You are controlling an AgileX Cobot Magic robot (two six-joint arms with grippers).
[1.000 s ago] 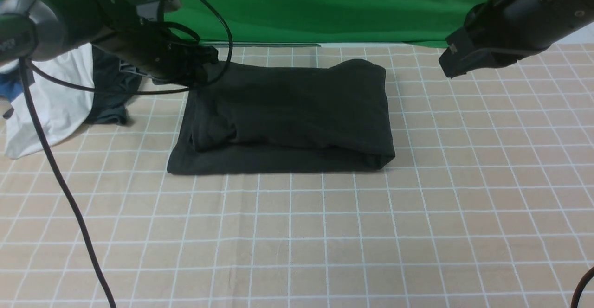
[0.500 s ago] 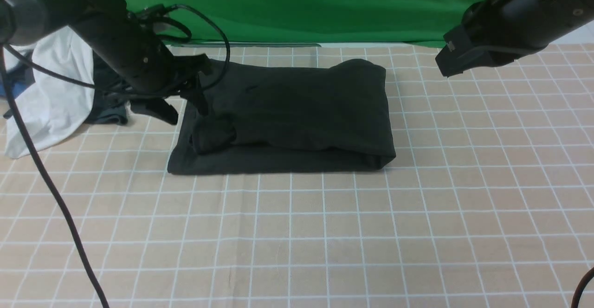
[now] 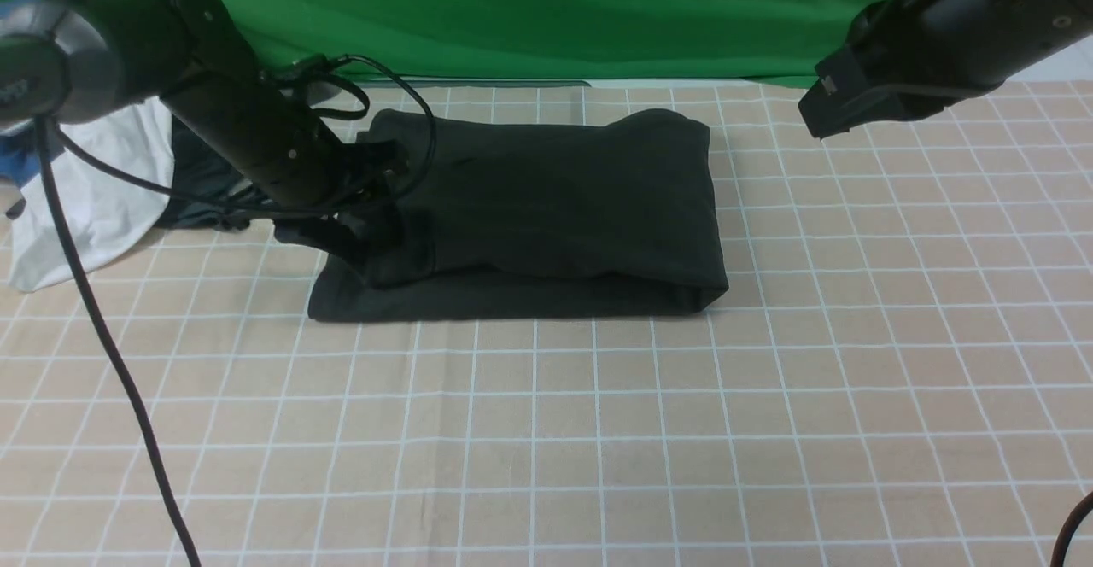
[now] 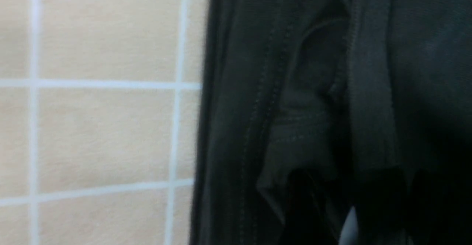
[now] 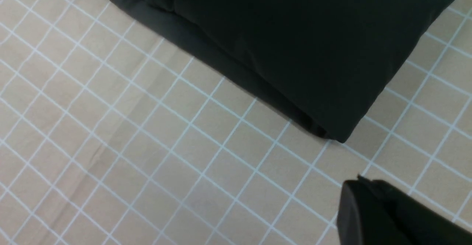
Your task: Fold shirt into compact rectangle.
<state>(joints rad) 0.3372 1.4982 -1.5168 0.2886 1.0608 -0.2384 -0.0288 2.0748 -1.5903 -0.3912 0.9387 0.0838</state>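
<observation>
The black shirt (image 3: 564, 200) lies folded into a thick rectangle in the middle of the checked table; no print or label shows. My left gripper (image 3: 363, 217) is down at the shirt's left end, its dark fingers spread over the layered edge, open. In the left wrist view the shirt's stitched folds (image 4: 295, 90) fill the right half, with the fingers (image 4: 306, 204) dark and hard to separate from the cloth. My right gripper (image 3: 824, 110) hangs high at the right, apart from the shirt. The right wrist view shows it (image 5: 359, 186) shut on nothing, beyond the shirt's corner (image 5: 295, 34).
A white garment (image 3: 94, 200) and a smaller dark grey garment (image 3: 205, 183) lie heaped at the far left, just behind my left arm. The arm's black cable (image 3: 102, 328) hangs down over the left of the table. A green backdrop (image 3: 555, 12) closes the far side.
My left gripper has come down from the shirt's far left corner to its left edge, nearer to me. The loose fold there has shifted slightly. The right arm has barely moved.
</observation>
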